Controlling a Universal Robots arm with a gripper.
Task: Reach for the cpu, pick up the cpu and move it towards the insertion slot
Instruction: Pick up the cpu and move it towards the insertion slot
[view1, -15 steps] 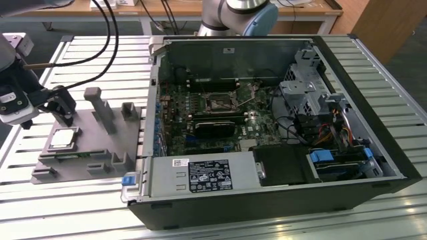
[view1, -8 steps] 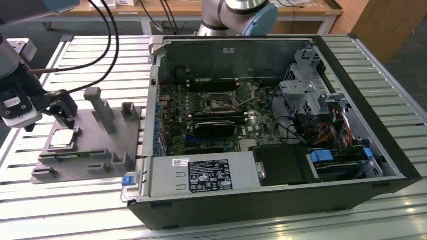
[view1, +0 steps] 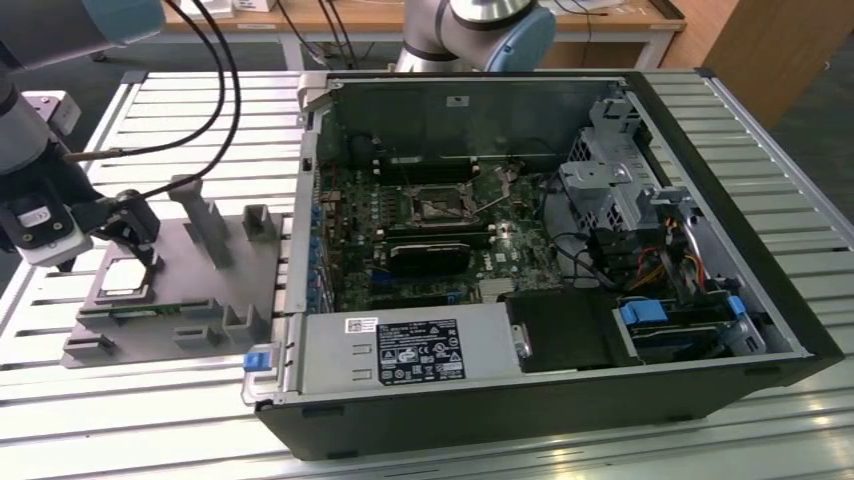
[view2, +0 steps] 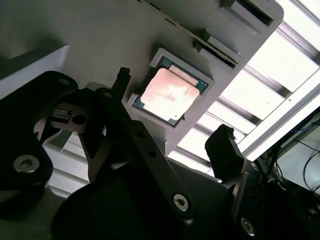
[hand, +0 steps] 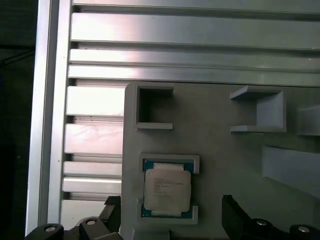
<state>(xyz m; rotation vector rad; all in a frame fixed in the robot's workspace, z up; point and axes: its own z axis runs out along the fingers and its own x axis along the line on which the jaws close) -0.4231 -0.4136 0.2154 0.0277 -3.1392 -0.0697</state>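
Exterior view: the hand (view1: 134, 255) is hovering just over the cpu (view1: 123, 288), lying in its grey fixture (view1: 200, 300) on the bench (view1: 174, 110), well apart from the insertion slot (view1: 438, 203); lifting and carrying appear outstanding. Second wrist view: spread fingers (view2: 222, 137) are flanking the cpu (view2: 167, 95). First wrist view: the frame edge is cutting off the fingers (hand: 235, 212)
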